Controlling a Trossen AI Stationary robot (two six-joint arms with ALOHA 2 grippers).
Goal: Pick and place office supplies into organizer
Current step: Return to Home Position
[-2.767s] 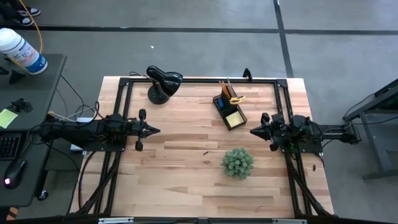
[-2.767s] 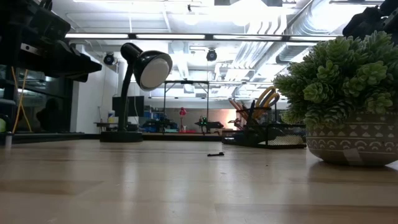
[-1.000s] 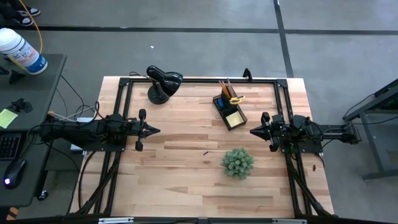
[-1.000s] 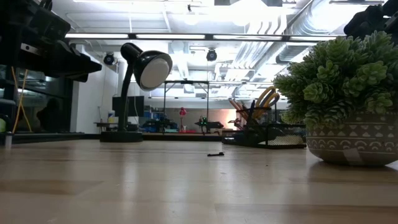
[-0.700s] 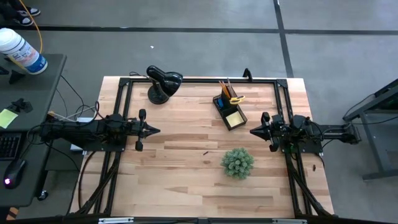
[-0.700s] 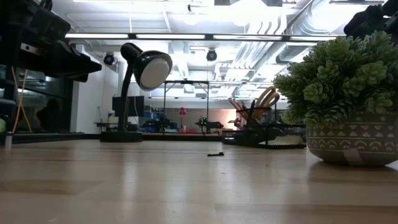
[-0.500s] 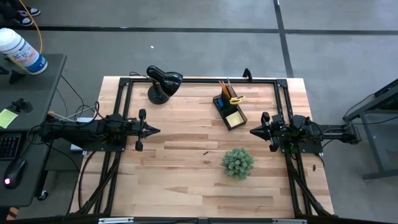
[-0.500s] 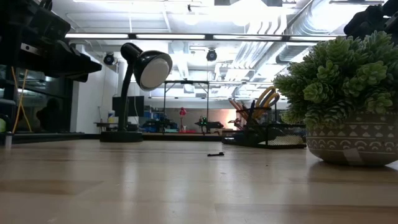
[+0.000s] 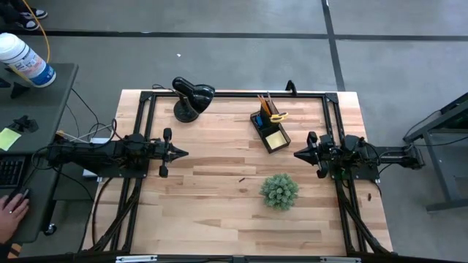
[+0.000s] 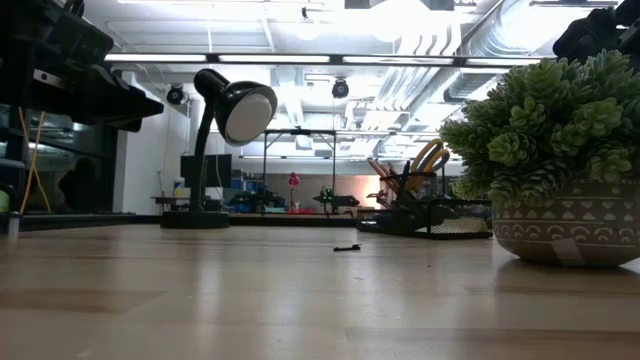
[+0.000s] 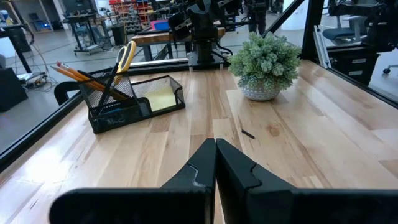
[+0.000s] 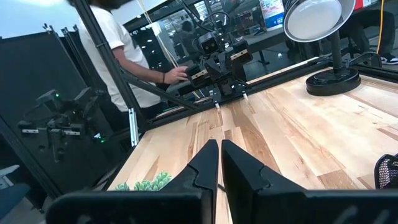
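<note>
The black organizer (image 9: 270, 130) stands on the table's far right part. Its tall compartment holds orange pencils (image 11: 81, 76) and yellow-handled scissors (image 11: 126, 56); a yellow sticky-note pad (image 9: 276, 137) lies in its lower tray. A small dark item (image 9: 241, 179) lies on the bare wood near the middle. My left gripper (image 9: 186, 153) is shut at the table's left side, pointing right. My right gripper (image 9: 295, 154) is shut at the right side, pointing left, just near of the organizer.
A black desk lamp (image 9: 191, 97) stands at the far left. A green spiky plant in a pot (image 9: 279, 191) sits near of the organizer. A person (image 12: 121, 46) stands beyond the table's left side; a hand (image 9: 10, 213) shows at the side desk.
Both arms have kept still. A person's hand has come into view at the side desk left of the table.
</note>
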